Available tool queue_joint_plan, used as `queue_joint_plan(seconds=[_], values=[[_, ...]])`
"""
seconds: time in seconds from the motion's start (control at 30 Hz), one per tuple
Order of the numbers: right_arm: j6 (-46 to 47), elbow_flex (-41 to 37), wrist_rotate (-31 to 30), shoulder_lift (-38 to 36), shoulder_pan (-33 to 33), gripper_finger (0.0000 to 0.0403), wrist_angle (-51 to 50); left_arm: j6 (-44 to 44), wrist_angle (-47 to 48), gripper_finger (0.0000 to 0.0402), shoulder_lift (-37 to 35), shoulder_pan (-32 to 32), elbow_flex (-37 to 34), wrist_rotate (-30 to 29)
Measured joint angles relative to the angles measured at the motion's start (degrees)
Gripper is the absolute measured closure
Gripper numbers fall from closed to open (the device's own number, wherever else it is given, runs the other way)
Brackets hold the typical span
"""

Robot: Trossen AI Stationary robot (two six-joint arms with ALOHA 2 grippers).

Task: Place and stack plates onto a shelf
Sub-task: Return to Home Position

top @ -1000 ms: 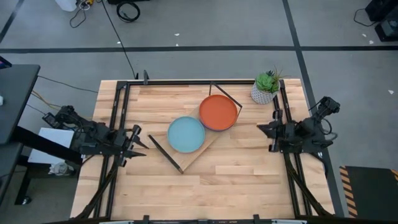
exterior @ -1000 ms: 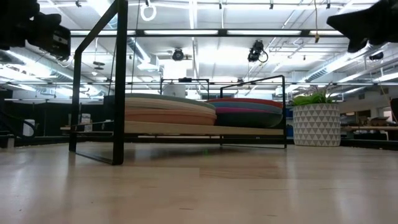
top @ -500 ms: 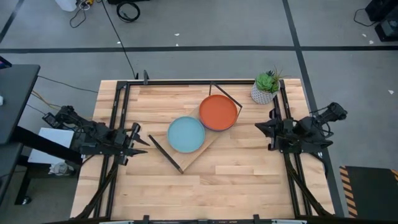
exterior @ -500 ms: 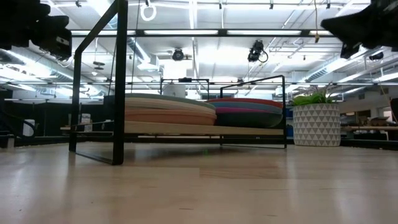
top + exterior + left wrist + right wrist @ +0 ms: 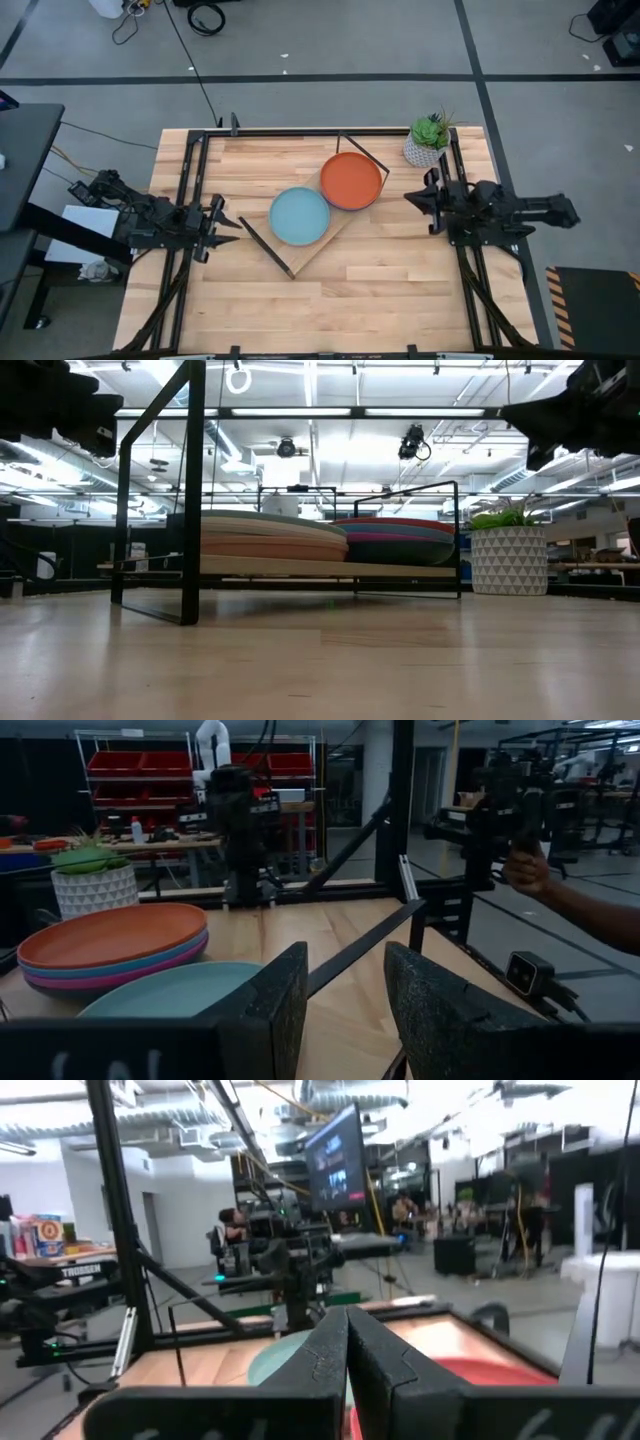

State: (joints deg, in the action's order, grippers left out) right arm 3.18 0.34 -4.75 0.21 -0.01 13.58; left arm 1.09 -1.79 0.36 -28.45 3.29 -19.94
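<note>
Right tool (image 5: 410, 199), pressed together, is hovering near the potted plant (image 5: 428, 140); left tool (image 5: 234, 230), spread, is waiting. Homing is demanding clearance from the shelf (image 5: 305, 256).

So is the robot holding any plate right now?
No. The left gripper is open and empty, and the right gripper is shut on nothing.

Matte plates (image 5: 351, 180), light-wood shelf (image 5: 313, 251)

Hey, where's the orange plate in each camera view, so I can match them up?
High view: orange plate, just right of the picture's middle.
Low view: thin topmost rim, right of centre.
Left wrist view: the uppermost plate.
Right wrist view: a red-orange sliver.
Shared landmark: potted plant beside it, absent from the right wrist view.
</note>
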Motion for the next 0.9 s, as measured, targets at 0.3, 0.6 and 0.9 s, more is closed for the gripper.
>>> queue_joint_plan(seconds=[0.3, 0.6, 0.9], values=[[9.25, 0.0, 5.24, 0.0, -4.48, 0.0389, -1.17, -0.46, -0.02, 0.026, 0.0, -0.02, 0.02, 0.02], [8.81, 0.0, 4.55, 0.0, -4.48, 0.0389, -0.81, -0.44, -0.04, 0.026, 0.0, -0.02, 0.02, 0.04], [8.7, 0.0, 4.41, 0.0, -4.48, 0.0389, -0.81, -0.42, -0.06, 0.026, 0.0, -0.02, 0.02, 0.04]])
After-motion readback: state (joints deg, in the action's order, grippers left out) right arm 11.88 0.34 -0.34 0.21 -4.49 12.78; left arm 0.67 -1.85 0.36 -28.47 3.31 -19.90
